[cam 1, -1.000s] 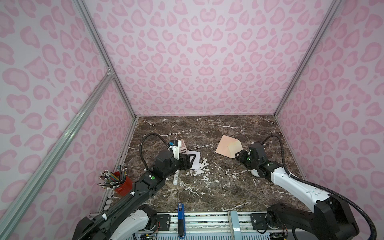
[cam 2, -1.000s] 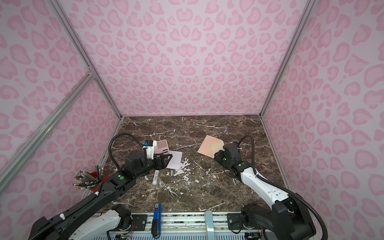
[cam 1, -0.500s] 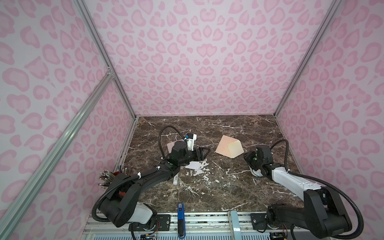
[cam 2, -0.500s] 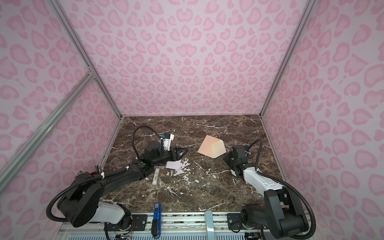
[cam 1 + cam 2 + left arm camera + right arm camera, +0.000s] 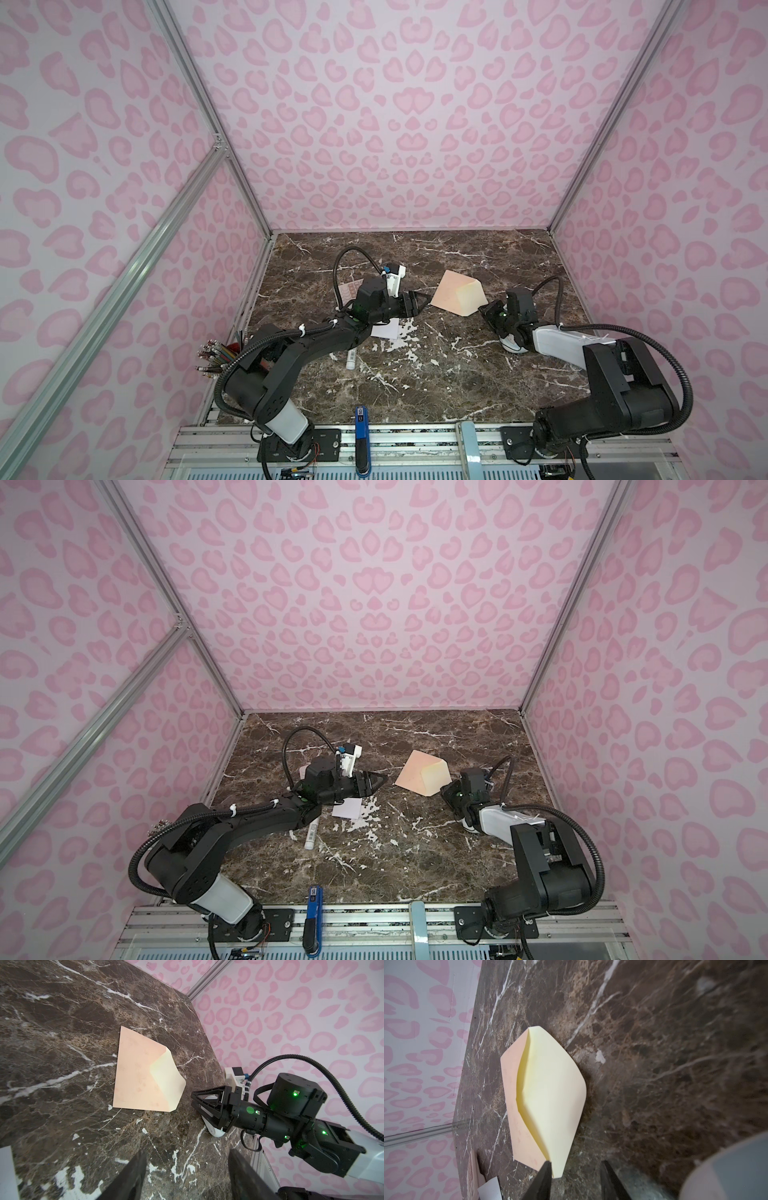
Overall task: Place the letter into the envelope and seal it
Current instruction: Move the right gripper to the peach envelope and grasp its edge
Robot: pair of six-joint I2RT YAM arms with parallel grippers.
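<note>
The envelope (image 5: 446, 293), peach with a paler cream flap (image 5: 469, 299) lifted, is laid flat at 1 o'clock from the middle of the table (image 5: 457, 374). It is flanked by the left gripper (image 5: 422, 301) at 9 o'clock and the right gripper (image 5: 484, 311) at 4 o'clock, both spread and empty.

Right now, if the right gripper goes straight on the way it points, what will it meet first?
Most likely the raised cream flap of the envelope: its near corner lies right at the open jaws of the right gripper. Depth is unclear, so the tips may slip under it.
</note>
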